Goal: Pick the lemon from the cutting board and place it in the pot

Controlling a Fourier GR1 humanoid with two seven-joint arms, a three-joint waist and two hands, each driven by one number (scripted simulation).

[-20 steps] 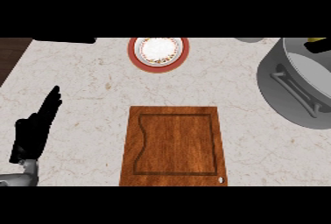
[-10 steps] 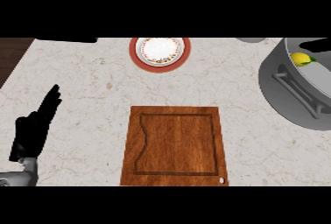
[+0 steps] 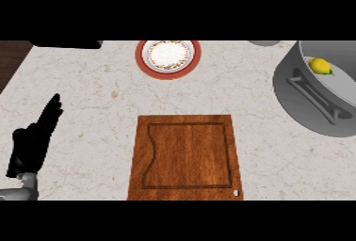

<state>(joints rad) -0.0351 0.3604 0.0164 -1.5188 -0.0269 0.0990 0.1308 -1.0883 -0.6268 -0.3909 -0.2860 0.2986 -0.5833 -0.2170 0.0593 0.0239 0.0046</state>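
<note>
The yellow lemon [image 3: 319,66] lies inside the grey pot [image 3: 313,101] at the right edge of the head view. No hand touches it. The wooden cutting board [image 3: 186,157] lies in the middle of the counter with nothing on it. My left hand [image 3: 35,141] rests open at the left edge, fingers straight and pointing up. My right hand does not show.
A red-rimmed white plate [image 3: 168,57] sits at the back, above the board. A dark object [image 3: 66,44] lies at the back left corner. The pot's handle [image 3: 316,99] faces the board.
The right hand that was over the pot's top has withdrawn out of view, and the lemon now shows lying in the pot. The left hand has not moved.
</note>
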